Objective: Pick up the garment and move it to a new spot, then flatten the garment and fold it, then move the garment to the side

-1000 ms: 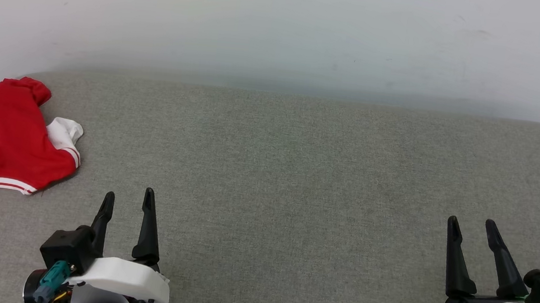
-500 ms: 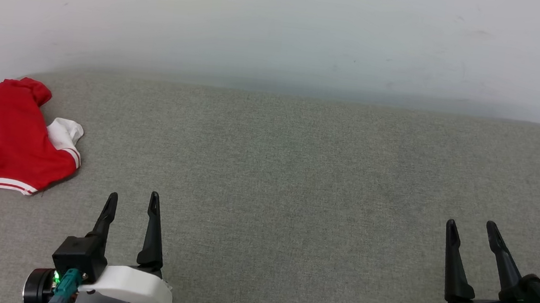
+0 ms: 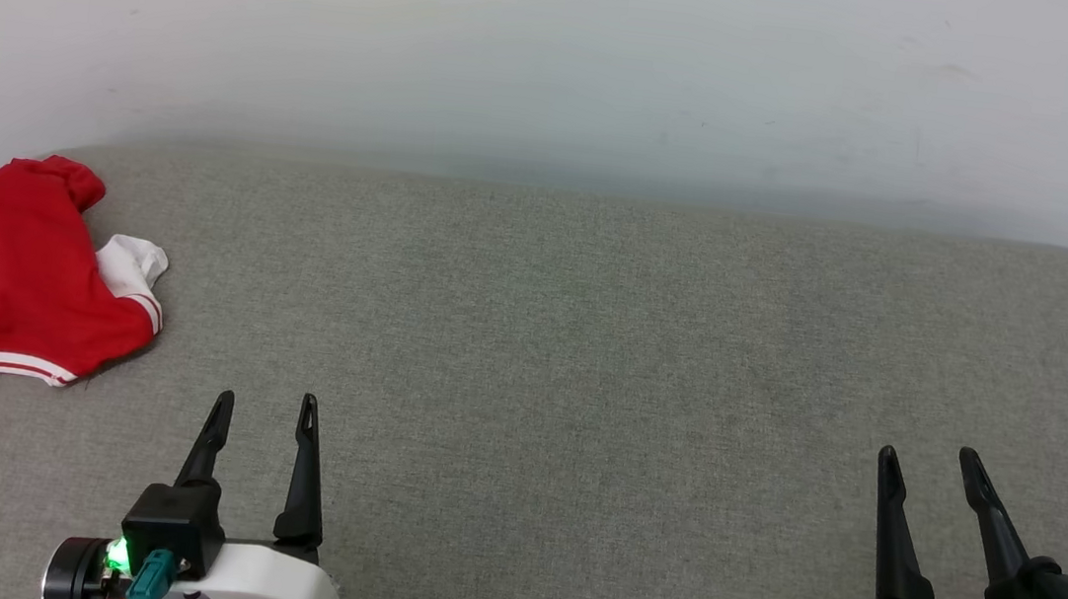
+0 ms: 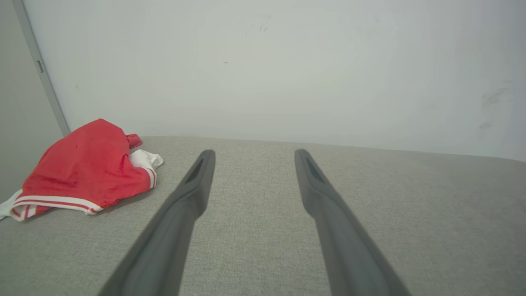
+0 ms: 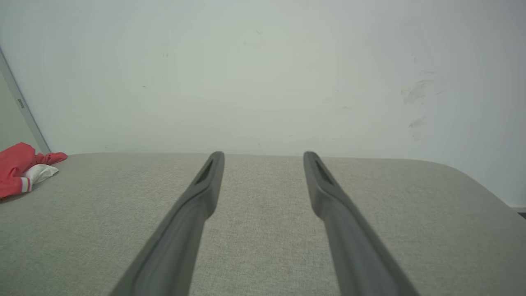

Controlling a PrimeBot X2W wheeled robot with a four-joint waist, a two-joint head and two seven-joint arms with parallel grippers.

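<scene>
Evidently nothing gripped yet: garment heaped at far left

The left claw (image 3: 267, 399) and right claw (image 3: 929, 452) hang at the near side of the grey surface (image 3: 587, 365), fingers spread and empty, likely a ready pose before the pickup. The garment (image 3: 10, 284) lies crumpled by the wall (image 3: 559, 64), well apart from the left claw. Bunching hides its front; the head view crops its left edge.
</scene>
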